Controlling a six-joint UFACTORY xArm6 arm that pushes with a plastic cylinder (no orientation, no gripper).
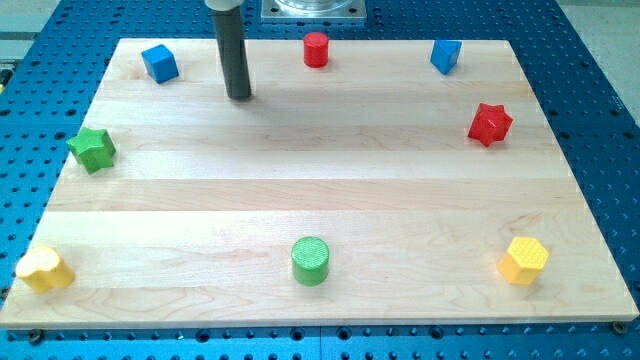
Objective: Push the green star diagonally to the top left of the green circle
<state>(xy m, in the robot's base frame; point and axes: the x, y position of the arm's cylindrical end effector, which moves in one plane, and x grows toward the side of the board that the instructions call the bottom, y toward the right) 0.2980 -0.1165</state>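
The green star (pixel 92 149) lies near the left edge of the wooden board, about mid-height. The green circle (pixel 311 260), a short cylinder, stands near the board's bottom edge at the middle. The star is far to the upper left of the circle. My tip (pixel 239 97) rests on the board near the top, well to the right of and above the star, touching no block. The dark rod rises from it out of the view's top.
A blue cube (pixel 159 62) sits top left, a red cylinder (pixel 316 49) top middle, a blue block (pixel 445 55) top right, a red star (pixel 490 123) at right, a yellow hexagon (pixel 523 260) bottom right, a yellow block (pixel 44 268) bottom left. The board (pixel 330 190) lies on a blue perforated table.
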